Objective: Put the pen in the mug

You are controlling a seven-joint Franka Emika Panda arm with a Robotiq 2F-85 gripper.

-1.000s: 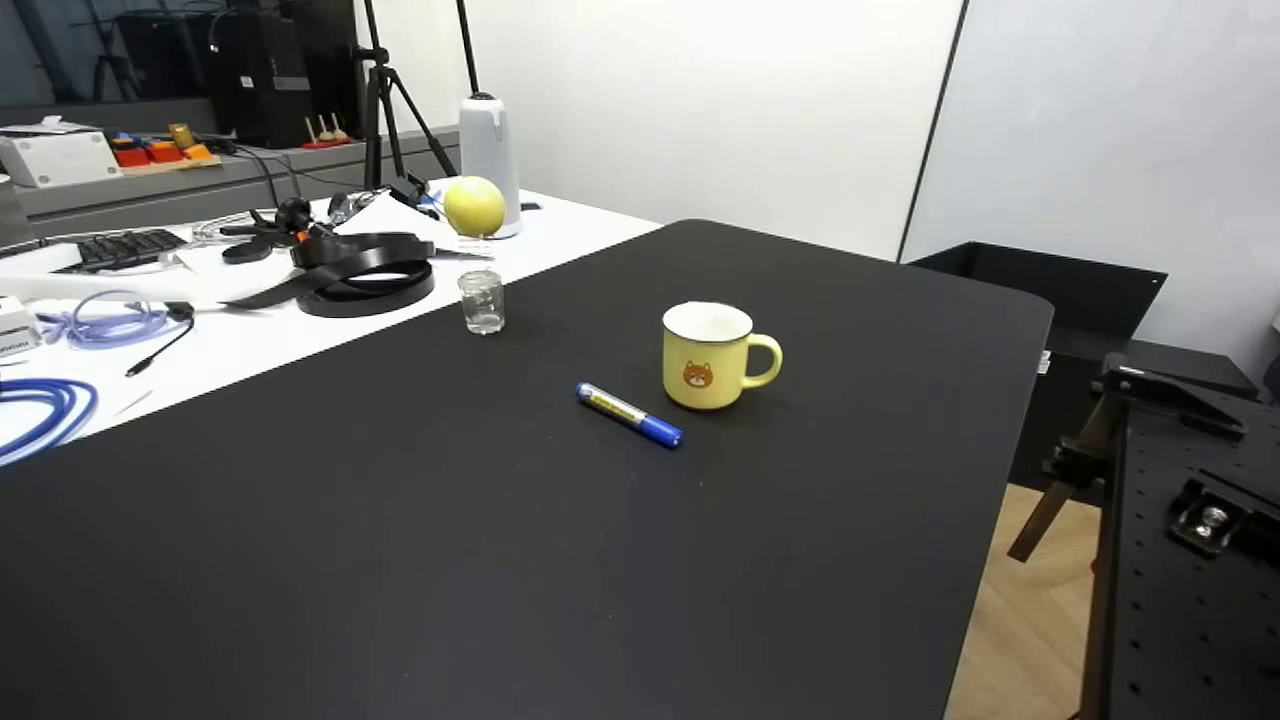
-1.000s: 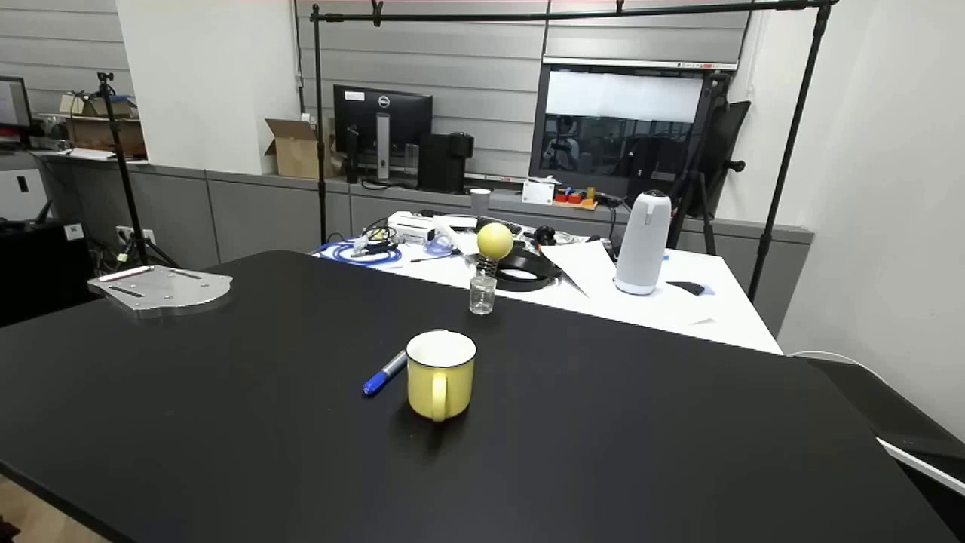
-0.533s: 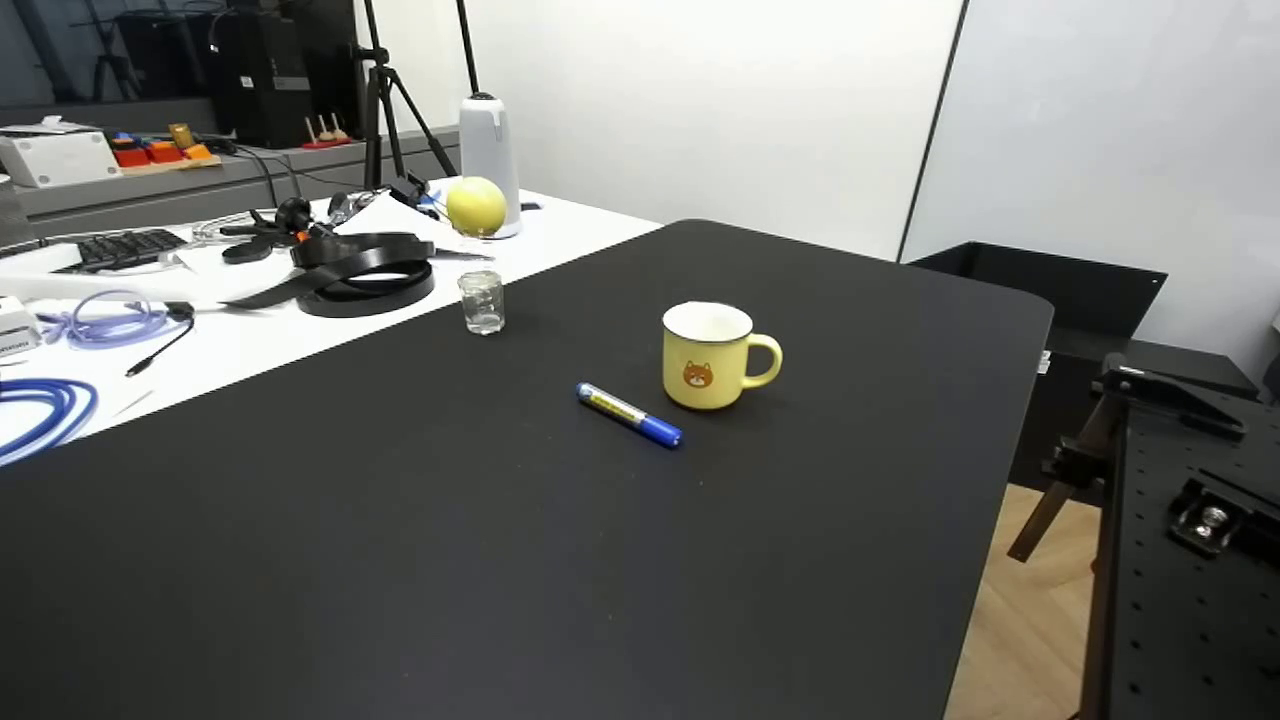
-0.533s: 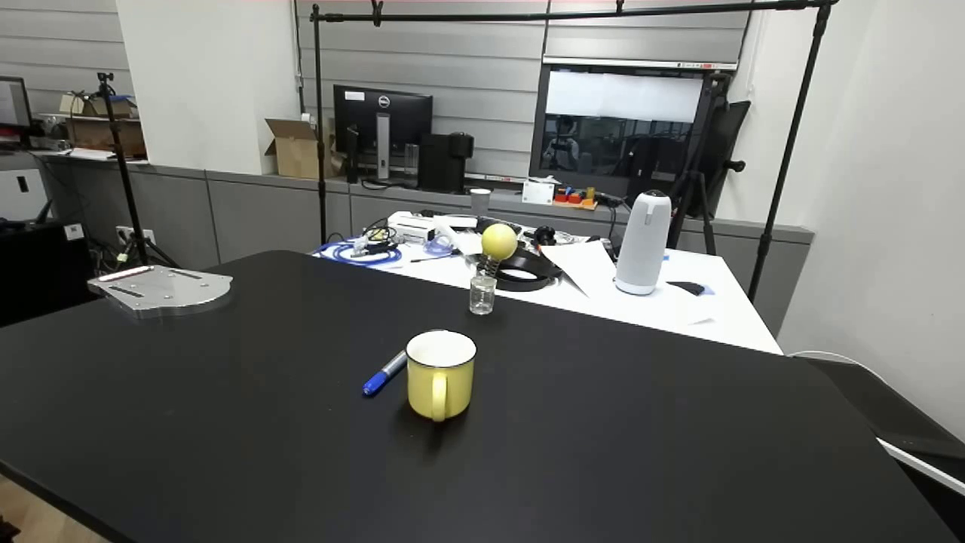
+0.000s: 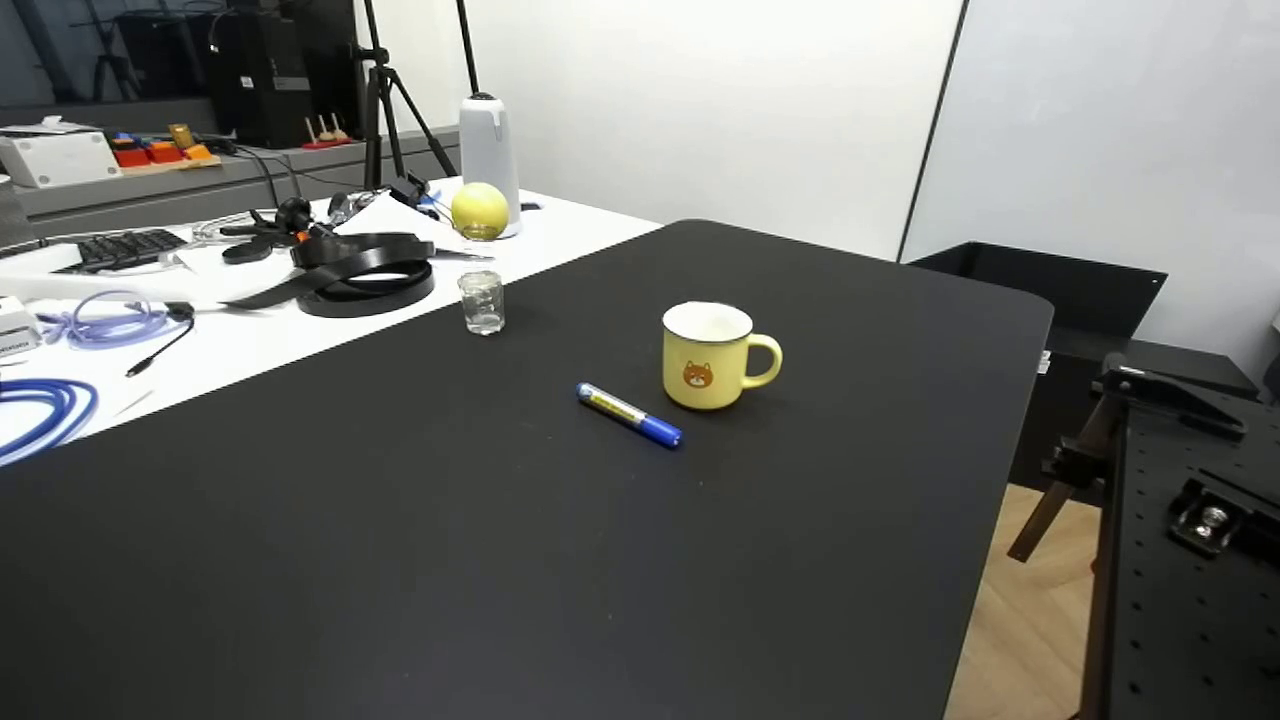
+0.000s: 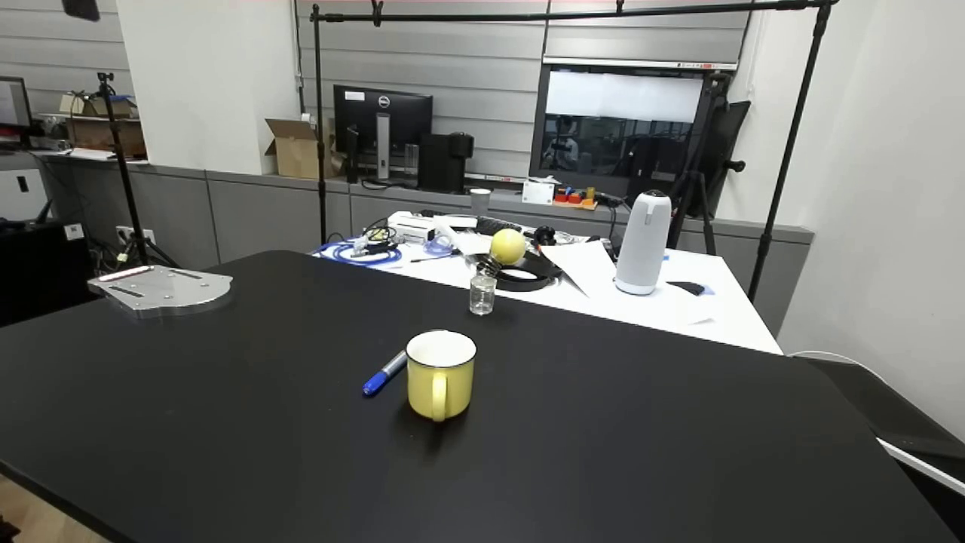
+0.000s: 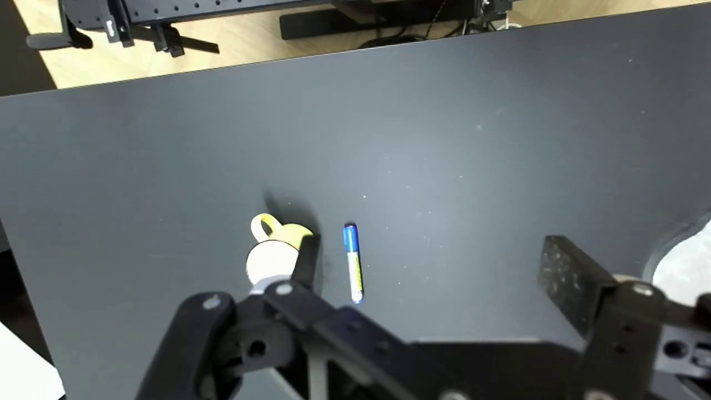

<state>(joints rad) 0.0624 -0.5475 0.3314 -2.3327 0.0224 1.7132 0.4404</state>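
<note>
Nothing is held by the widely spread hand point(image 7: 432, 253); the pen point(image 7: 354, 264) beside the mug point(image 5: 703, 360) must yet be grasped and inserted.

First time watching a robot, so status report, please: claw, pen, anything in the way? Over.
Gripper open, empty. Pen lying on black table, not in mug. That mug, upright close beside the pen, might crowd the grasp.

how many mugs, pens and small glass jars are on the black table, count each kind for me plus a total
Mug: 1
Pen: 1
Small glass jar: 1
Total of these on the black table: 3
</note>
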